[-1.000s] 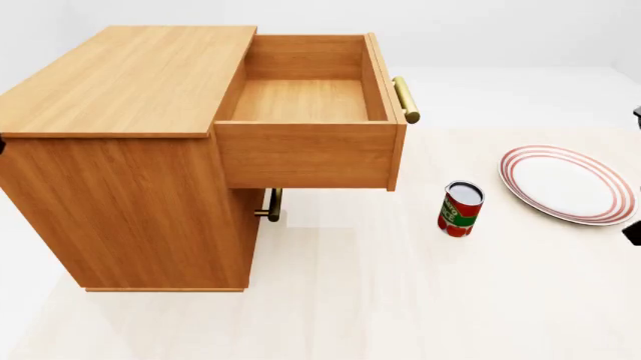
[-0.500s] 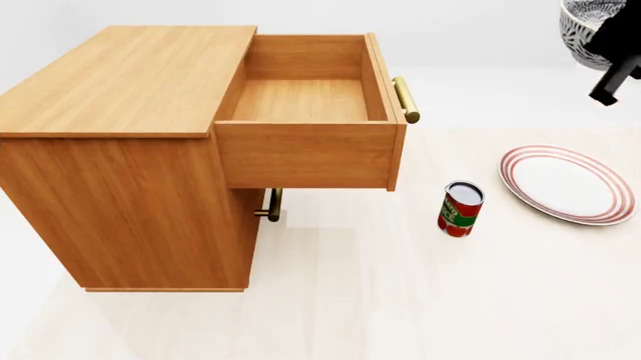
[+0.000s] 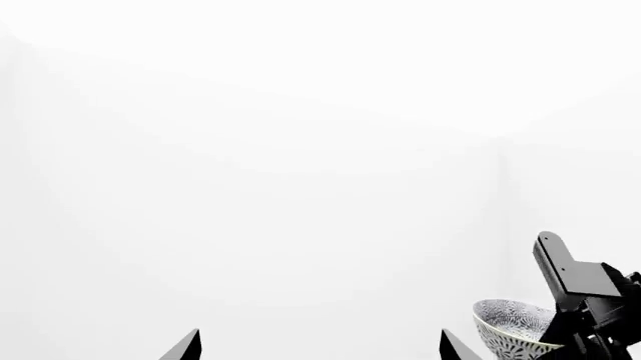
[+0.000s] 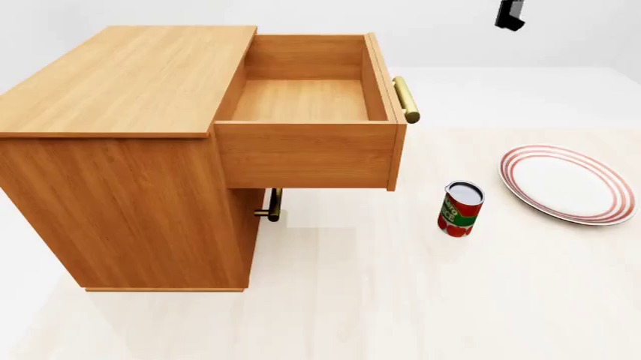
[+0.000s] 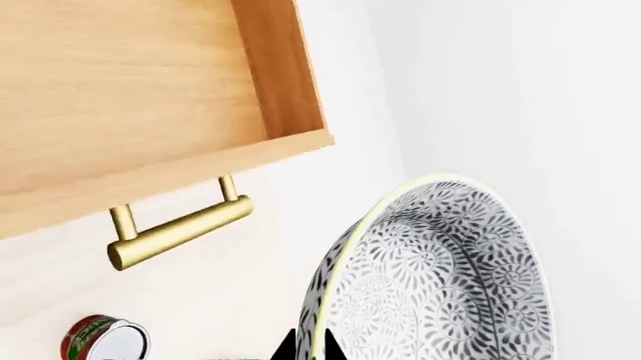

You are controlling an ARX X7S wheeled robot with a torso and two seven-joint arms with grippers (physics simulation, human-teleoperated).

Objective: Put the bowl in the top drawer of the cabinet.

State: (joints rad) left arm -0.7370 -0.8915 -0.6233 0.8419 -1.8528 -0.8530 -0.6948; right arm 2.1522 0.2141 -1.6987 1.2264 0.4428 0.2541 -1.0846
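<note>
In the right wrist view the bowl (image 5: 431,277) is blue-grey speckled, tilted on edge, with my right gripper (image 5: 308,351) shut on its rim. It hangs in the air beyond the brass bar handle (image 5: 180,229) of the top drawer (image 5: 150,97). The head view shows the cabinet (image 4: 120,180) with its top drawer (image 4: 300,101) pulled fully out and nothing inside; the bowl is above that view, and only a black piece of the right arm (image 4: 511,13) shows. In the left wrist view, my left gripper (image 3: 320,349) is open and holds nothing, with the bowl (image 3: 516,330) beside it.
A red-labelled can (image 4: 460,208) stands on the pale floor right of the drawer front. A red-rimmed white plate (image 4: 568,184) lies further right. The lower drawer's small brass handle (image 4: 270,204) pokes out under the open drawer.
My right arm has lifted the bowl from the right edge up and leftward; the bowl has passed out of the top of the head view. Cabinet, can and plate are unmoved.
</note>
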